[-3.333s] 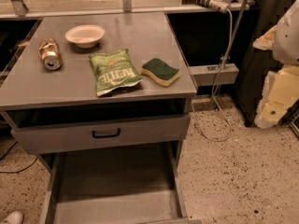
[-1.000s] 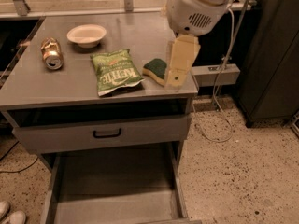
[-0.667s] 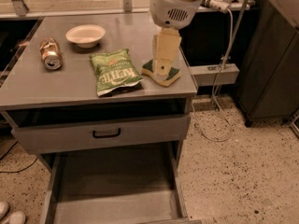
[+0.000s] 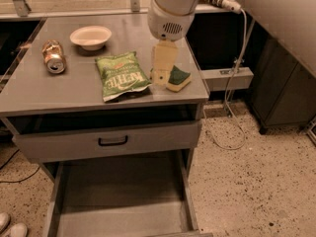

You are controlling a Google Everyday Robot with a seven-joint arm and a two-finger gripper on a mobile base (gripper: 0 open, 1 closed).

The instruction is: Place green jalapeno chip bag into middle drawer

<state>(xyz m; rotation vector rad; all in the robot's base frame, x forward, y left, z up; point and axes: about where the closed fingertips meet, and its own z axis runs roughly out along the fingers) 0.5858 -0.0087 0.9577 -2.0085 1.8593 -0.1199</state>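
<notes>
The green jalapeno chip bag (image 4: pixel 121 76) lies flat on the grey cabinet top (image 4: pixel 74 90), its white "Kettle" lettering facing up. My gripper (image 4: pixel 160 77) hangs down from the white arm just right of the bag, well above the top, between the bag's right edge and a sponge. It holds nothing that I can see. The middle drawer (image 4: pixel 118 196) stands pulled out below, with its grey floor bare.
A green-and-yellow sponge (image 4: pixel 178 78) lies right beside the gripper. A white bowl (image 4: pixel 91 36) and a tipped can (image 4: pixel 53 57) sit at the back left. A closed drawer front with a black handle (image 4: pixel 112 141) is above the open drawer. Cables (image 4: pixel 232 107) hang at right.
The arm has swung in from the right and moved left over the cabinet top. The gripper now hangs closer to the bag's right edge. The bag has not moved.
</notes>
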